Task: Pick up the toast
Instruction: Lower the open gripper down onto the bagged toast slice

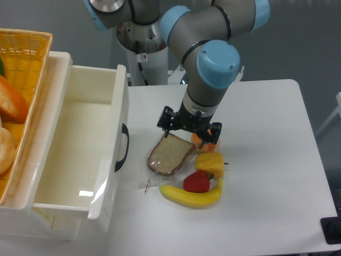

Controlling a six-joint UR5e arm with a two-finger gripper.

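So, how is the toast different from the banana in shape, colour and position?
The toast is a flat brown slice with a darker crust, while the banana is a long, curved yellow fruit. The toast lies right below the gripper; the banana lies farther from it, at the near edge of the group. The toast appears wrapped in clear plastic, while the banana shows no wrapping. Both rest on the white table, beside the open drawer.

Gripper (188, 129) fingers visible beneath the wrist housing; jaws wide open. Far edge of toast (169, 155) masked by the gripper. Orange item (197, 140) right of the toast largely hidden, identity unclear. Wicker basket (33, 69) and bread rolls (8, 125) cropped at the left border.
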